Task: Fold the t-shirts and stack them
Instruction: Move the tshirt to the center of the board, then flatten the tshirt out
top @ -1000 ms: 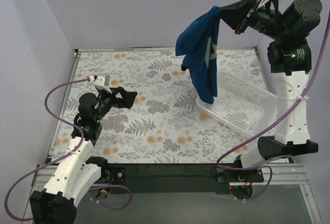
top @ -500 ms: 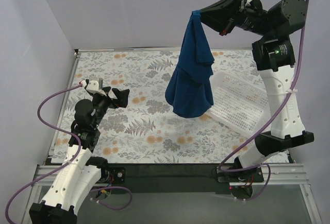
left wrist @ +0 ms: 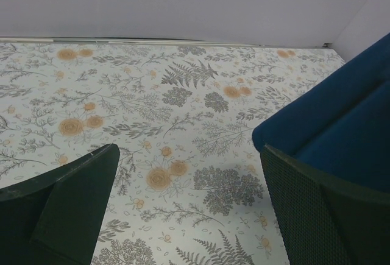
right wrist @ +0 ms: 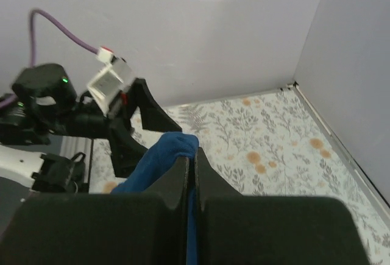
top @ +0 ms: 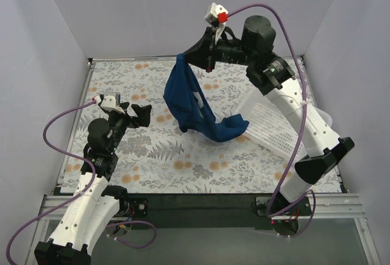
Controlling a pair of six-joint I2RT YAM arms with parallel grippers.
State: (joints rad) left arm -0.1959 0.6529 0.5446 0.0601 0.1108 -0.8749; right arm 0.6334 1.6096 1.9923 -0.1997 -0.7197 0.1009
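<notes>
My right gripper point(top: 187, 56) is shut on a bunched edge of the navy blue t-shirt point(top: 194, 108) and holds it up over the middle of the table. The shirt hangs down, and its lower end trails onto the floral cloth by the basket. A pale patch of its print shows on one fold. In the right wrist view the blue cloth point(right wrist: 159, 157) is pinched between the closed fingers, right gripper point(right wrist: 191, 156). My left gripper point(top: 144, 112) is open and empty at the left, well above the table. In the left wrist view the t-shirt point(left wrist: 339, 123) shows beyond its right finger point(left wrist: 329, 213).
A white plastic lattice basket point(top: 283, 125) lies tilted at the right of the table, partly under the right arm. The floral tablecloth point(top: 134, 82) covers the table. Grey walls close in the back and both sides.
My right gripper has swung left and down from high at the back right, carrying the t-shirt from over the basket to the table's middle. The shirt's lower end now touches the cloth. The left gripper shifted slightly.
</notes>
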